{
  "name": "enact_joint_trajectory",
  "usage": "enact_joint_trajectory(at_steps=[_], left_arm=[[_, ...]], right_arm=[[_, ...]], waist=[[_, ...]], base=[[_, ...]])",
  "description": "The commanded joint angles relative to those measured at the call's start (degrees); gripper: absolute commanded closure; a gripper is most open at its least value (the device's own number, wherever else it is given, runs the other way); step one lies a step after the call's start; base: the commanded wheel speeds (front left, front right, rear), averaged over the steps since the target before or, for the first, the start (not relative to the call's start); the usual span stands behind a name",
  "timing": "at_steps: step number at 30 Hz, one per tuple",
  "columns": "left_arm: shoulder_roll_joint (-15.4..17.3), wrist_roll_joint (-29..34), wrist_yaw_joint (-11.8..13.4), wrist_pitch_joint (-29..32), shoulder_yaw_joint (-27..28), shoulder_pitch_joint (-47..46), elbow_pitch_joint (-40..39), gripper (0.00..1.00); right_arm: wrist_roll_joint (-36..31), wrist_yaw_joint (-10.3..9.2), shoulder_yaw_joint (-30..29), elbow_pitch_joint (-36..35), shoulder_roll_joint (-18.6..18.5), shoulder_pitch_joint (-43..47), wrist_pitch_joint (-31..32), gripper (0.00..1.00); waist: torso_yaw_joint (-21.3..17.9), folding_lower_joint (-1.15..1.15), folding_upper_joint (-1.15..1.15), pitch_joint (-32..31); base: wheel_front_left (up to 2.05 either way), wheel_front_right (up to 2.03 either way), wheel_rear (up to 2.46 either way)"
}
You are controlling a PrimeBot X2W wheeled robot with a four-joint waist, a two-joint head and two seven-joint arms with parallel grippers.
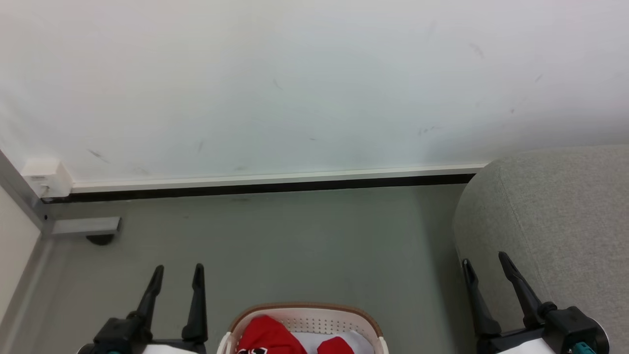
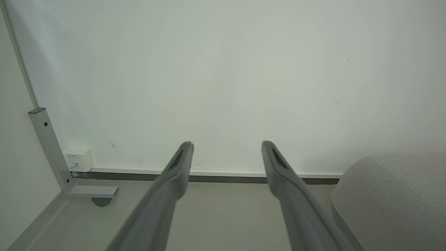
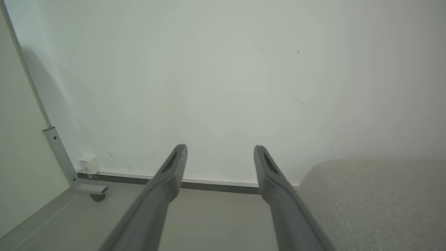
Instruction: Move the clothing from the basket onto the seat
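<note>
Load: bright red soft fabric garments (image 1: pixel 268 337) lie in the oval white perforated basket (image 1: pixel 304 309). It sits at your view's bottom edge, so you could reach in half-blind.
Left end effector (image 1: pixel 179 268): wide and empty, and you may snag the basket's brown rim.
Right end effector (image 1: pixel 483 258): wide and empty, beside the sofa.
Seat: the large light grey upholstered sofa (image 1: pixel 555 221) is on your right, and a loosely pinched garment may drop short.

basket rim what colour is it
Brown rim on the white perforated basket, best seen in the head view.

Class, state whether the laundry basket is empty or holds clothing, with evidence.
Not empty: red garments, one showing black-and-white print, lie inside the laundry basket at the head view's bottom edge.
</note>
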Motion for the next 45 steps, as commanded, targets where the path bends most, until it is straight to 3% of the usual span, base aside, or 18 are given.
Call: enact_joint_trajectory(at_steps=[1,9,17,32,45], left_arm=[[0.15,-0.22,-0.07,-0.04,-0.13,0.46,0.29,0.00],[0.15,0.24,0.06,-0.04,-1.62,-1.90,3.82,0.00],[0.85,0.21,-2.14,0.76,-4.86,-8.92,11.18,0.00],[6.85,1.02,-4.37,6.57,-11.90,-23.99,35.57,0.00],[12.87,7.75,-4.50,11.14,-23.30,-36.73,53.25,0.00]], right_arm=[[0.07,-0.12,-0.30,0.05,-0.06,-0.42,-0.19,0.00],[0.04,-0.12,-1.54,-0.70,-0.06,-1.62,-0.11,0.00],[0.35,-0.12,-3.38,-3.02,-0.05,-4.88,-0.11,0.00],[3.02,-0.12,-4.96,-6.33,-0.04,-10.87,-0.10,0.00],[6.80,-0.12,-4.70,-7.81,-0.02,-15.29,-0.10,0.00]], waist=[[-0.49,0.00,0.00,0.32],[-3.80,0.00,0.00,3.77],[-7.79,0.00,0.00,12.61],[-13.31,0.00,0.00,25.67],[-17.23,0.00,0.00,37.44]], base=[[0.00,0.00,0.00],[0.00,0.00,0.00],[0.00,0.00,0.00],[0.00,0.00,0.00],[0.00,0.00,0.00]])
